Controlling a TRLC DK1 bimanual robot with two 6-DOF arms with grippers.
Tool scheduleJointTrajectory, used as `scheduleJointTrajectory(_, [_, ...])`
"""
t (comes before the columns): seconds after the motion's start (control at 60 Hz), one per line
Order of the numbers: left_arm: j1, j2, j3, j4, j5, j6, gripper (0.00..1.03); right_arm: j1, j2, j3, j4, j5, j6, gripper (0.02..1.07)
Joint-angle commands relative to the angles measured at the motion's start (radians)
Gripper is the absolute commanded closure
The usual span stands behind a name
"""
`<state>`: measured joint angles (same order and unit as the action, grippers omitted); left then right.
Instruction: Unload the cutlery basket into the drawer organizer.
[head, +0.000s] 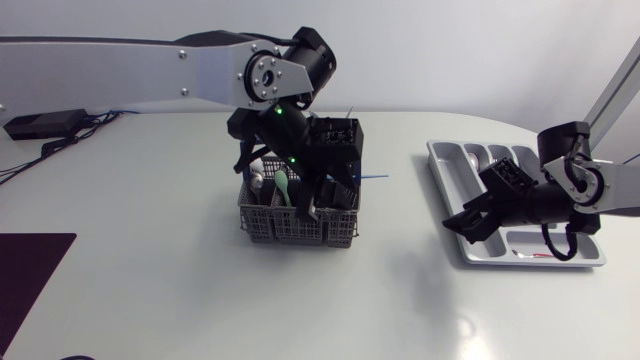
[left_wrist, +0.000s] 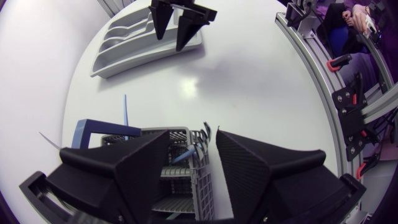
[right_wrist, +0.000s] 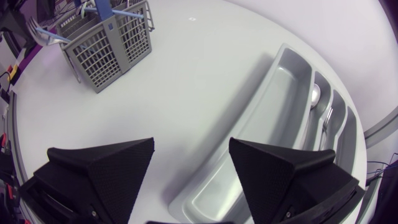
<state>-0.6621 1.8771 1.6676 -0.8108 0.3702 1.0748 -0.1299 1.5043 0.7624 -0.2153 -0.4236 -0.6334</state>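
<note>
cutlery basket (head: 298, 222): grey mesh, standing mid-table, well apart from the drawer organizer (head: 445, 170) on the right; handles and fork tines (left_wrist: 203, 133) stick up out of it.
left gripper (head: 312, 196): hangs right over the basket, fingers spread wide with nothing between them; tips just above the rim in the left wrist view.
right gripper (head: 470, 224): wide and empty, hovering over the near end of the organizer's long compartment.
organizer contents: a spoon (right_wrist: 314, 94) and a fork (right_wrist: 326, 118) lie in the narrow slots; the long compartment looks bare.
step, as i judge it: choosing a piece to pull from the basket; most of the unloading is left.
risk, snag: a wedge finger could land on the basket wall or its blue handle (right_wrist: 104, 10) and drag or tip the light basket.
risk, tangle: the pieces stand crowded, so closing on one may pinch two, or tines may hook a neighbour and lift it out.
risk, slip: a thin handle caught only at the tips could swivel and drop on the way across.
</note>
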Motion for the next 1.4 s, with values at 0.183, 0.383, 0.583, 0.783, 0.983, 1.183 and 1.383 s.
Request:
scheduleJointTrajectory(0.183, [0.038,0.028,0.064,-0.044,0.038,0.031,0.65,0.098,-0.133,-0.089,0.021,-0.009,0.024,0.20])
scheduleJointTrajectory(0.383, [0.062,-0.026,0.032,-0.071,0.050,0.022,0.56,0.268,-0.282,-0.063,-0.056,-0.009,0.136,0.20])
scheduleJointTrajectory(0.583, [0.082,-0.065,-0.020,-0.070,0.079,-0.001,0.56,0.421,-0.325,0.005,-0.102,-0.004,0.210,0.20])
scheduleJointTrajectory(0.783, [0.094,-0.110,-0.108,-0.051,0.105,-0.019,0.56,0.509,-0.260,0.043,-0.047,0.002,0.262,0.20])
scheduleJointTrajectory(0.983, [0.116,-0.139,-0.174,-0.016,0.118,-0.041,0.49,0.573,-0.187,0.064,0.025,0.039,0.291,0.28])
scheduleJointTrajectory(1.183, [0.125,-0.174,-0.232,0.047,0.118,-0.067,0.46,0.593,-0.116,0.081,0.085,0.060,0.310,0.49])
scheduleJointTrajectory(1.383, [0.134,-0.208,-0.296,0.117,0.118,-0.090,0.45,0.592,-0.069,0.066,0.142,0.068,0.308,0.69])
